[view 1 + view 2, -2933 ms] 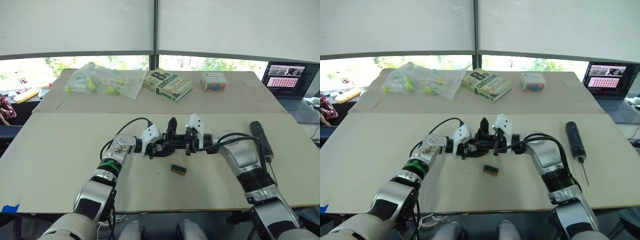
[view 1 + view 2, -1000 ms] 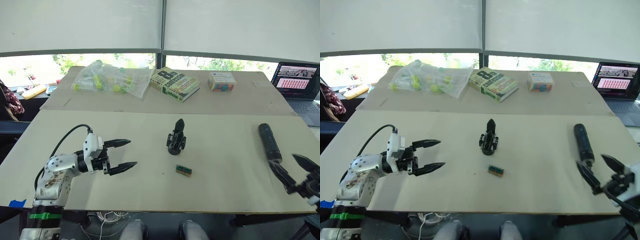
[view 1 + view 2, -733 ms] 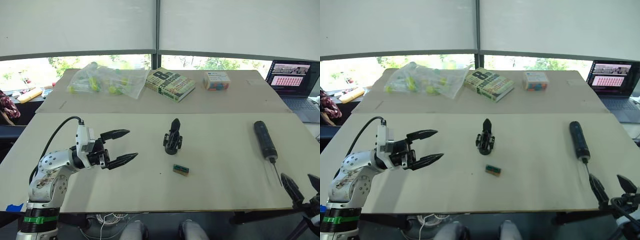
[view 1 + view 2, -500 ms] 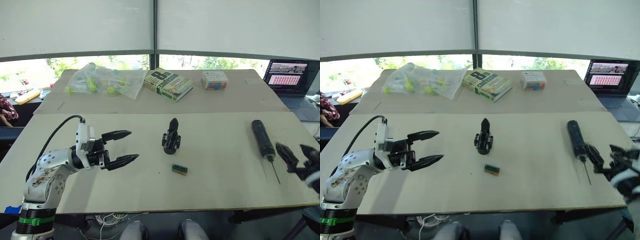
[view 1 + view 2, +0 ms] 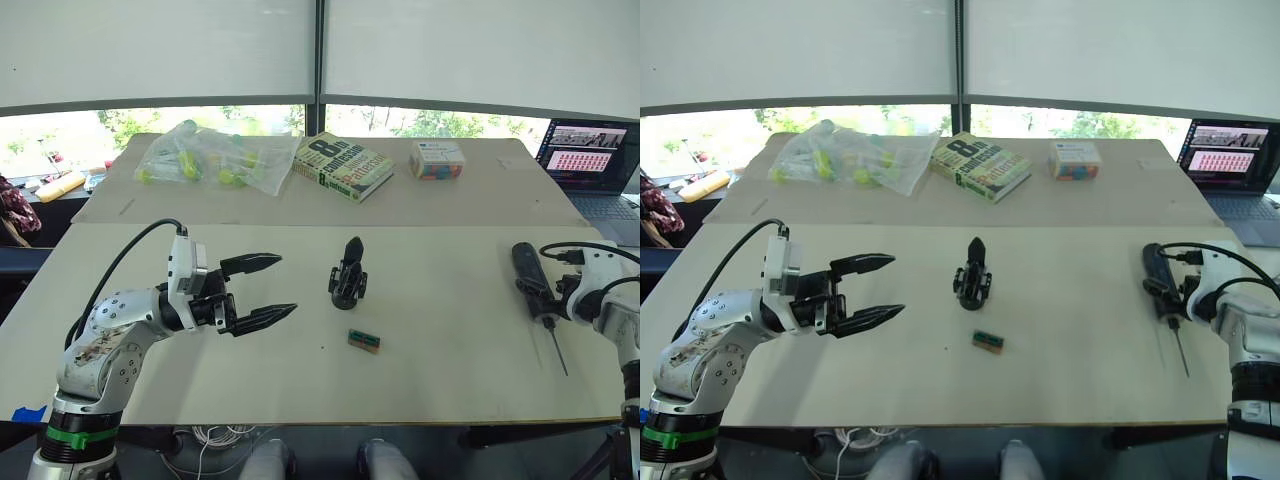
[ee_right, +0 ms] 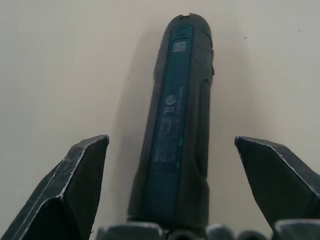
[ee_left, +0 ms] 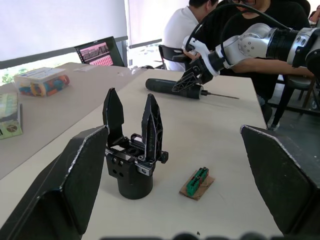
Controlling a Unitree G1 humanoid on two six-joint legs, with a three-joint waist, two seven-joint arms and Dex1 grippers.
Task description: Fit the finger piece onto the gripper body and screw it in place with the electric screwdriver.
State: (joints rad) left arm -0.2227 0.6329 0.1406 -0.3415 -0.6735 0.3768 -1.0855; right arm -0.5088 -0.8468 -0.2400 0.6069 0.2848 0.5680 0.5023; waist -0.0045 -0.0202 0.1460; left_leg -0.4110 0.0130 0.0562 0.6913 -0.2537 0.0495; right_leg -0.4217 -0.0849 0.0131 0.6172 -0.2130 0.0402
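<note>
The gripper body [image 5: 347,284] stands upright mid-table. In the left wrist view the gripper body [image 7: 132,170] carries two pointed black fingers side by side; the finger piece looks fitted as one of them, which one I cannot tell. My left gripper [image 5: 284,285] hovers open to the body's left, pointing at it, with nothing held. The electric screwdriver [image 5: 529,274] lies at the right, its bit toward the near edge. My right gripper [image 6: 171,139] is open and straddles the screwdriver [image 6: 177,125] at its handle, with a gap on each side.
A small green-and-brown block [image 5: 364,341] lies just in front of the body. On the far table sit a bag of yellow-green items [image 5: 215,160], a book [image 5: 342,167] and a small box [image 5: 437,160]. A laptop [image 5: 598,160] is far right. People [image 7: 200,20] sit beyond the table's right end.
My right gripper has moved from mid-table to the right and now sits over the screwdriver's handle. The left gripper has moved up and to the left, away from the middle, and opened wider.
</note>
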